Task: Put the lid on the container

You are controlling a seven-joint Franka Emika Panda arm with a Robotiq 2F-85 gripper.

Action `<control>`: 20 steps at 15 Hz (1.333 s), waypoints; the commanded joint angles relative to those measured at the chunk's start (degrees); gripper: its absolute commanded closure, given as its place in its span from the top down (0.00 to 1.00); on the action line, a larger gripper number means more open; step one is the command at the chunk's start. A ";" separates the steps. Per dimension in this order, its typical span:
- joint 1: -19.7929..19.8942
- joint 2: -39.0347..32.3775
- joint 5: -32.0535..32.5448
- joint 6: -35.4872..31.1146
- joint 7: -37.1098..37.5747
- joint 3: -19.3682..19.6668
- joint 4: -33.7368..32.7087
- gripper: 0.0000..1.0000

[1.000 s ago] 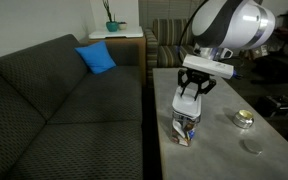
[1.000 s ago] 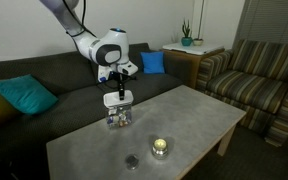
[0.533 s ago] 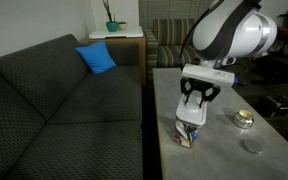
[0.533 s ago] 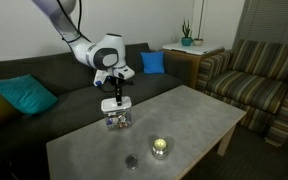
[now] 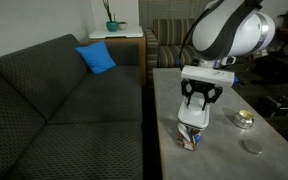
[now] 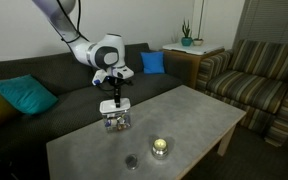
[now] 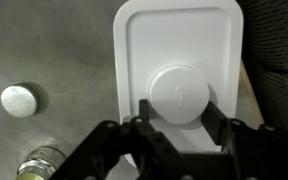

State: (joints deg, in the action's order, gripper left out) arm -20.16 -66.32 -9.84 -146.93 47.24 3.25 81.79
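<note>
Gripper (image 7: 180,108) enters at the lower centre of the wrist view, jaws opening around the round knob (image 7: 179,85) of the lid (image 7: 179,40). Lid rests atop the container (image 5: 189,137), centre-right in an exterior view, on the grey table (image 5: 234,155).

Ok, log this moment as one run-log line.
gripper: opening over flat white plastic lid, at its round centre knob | lid: atop tall clear plastic container | seated: cannot tell | step: lid placement

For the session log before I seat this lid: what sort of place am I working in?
Most likely a living room or lounge: a dark sofa with a blue cushion, a striped armchair, and the low table holding the container.
</note>
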 commanded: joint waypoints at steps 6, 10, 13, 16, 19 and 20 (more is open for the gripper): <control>-2.70 2.98 3.93 -2.30 1.45 1.87 6.80 1.00; -4.76 5.93 5.41 -6.10 2.50 3.78 11.75 1.00; -5.49 8.13 5.68 -10.32 1.87 4.44 15.64 1.00; -5.96 10.58 6.12 -13.70 0.60 4.54 19.47 1.00; -3.67 11.88 6.26 -16.17 -4.69 1.89 21.60 0.98; -2.93 12.13 5.91 -16.52 -6.59 1.02 22.03 0.74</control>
State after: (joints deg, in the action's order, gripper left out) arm -25.30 -57.12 -4.54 -160.93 45.54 6.71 99.42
